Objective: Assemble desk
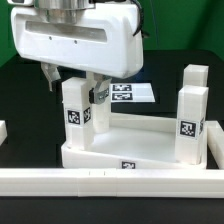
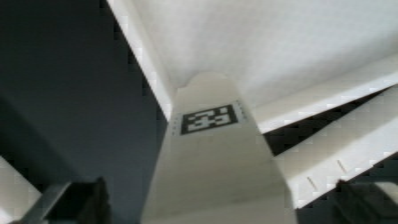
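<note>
The white tray-like tabletop (image 1: 120,160) lies upside down on the black table. Upright tagged legs stand in its corners: one at the exterior view's left (image 1: 73,115), one just behind it (image 1: 101,108), and two at the right (image 1: 192,120) (image 1: 196,78). My gripper (image 1: 75,82) hangs over the left leg, open, a finger on either side of its top. In the wrist view the same leg (image 2: 214,150) runs up between my dark fingertips (image 2: 64,200), with a gap showing on both sides. My gripper (image 2: 217,205) is not touching it. The tabletop's inner face (image 2: 285,50) lies beyond.
The marker board (image 1: 133,94) lies flat behind the tabletop. A long low white rail (image 1: 110,181) runs across the front of the table. A small white piece (image 1: 3,130) shows at the left edge.
</note>
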`<action>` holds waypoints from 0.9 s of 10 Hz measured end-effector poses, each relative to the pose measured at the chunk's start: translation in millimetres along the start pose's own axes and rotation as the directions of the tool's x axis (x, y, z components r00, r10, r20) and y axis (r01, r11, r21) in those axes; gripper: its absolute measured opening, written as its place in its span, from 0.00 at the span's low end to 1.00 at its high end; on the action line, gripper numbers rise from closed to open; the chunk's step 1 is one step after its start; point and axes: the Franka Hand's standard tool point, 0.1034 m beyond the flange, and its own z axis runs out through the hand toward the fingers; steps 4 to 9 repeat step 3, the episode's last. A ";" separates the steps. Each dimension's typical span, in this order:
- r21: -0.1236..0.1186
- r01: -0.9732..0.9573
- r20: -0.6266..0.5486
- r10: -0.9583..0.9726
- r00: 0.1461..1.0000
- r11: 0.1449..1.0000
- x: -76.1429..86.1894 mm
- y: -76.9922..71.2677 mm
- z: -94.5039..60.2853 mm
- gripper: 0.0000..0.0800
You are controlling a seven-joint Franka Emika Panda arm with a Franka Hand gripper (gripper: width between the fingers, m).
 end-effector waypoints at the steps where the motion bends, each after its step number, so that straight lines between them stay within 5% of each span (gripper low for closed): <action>1: 0.000 0.000 0.000 0.000 1.000 1.000 0.0 0.0 0.0 0.81; 9: 0.000 0.000 0.000 0.000 1.000 1.000 0.0 0.1 0.1 0.81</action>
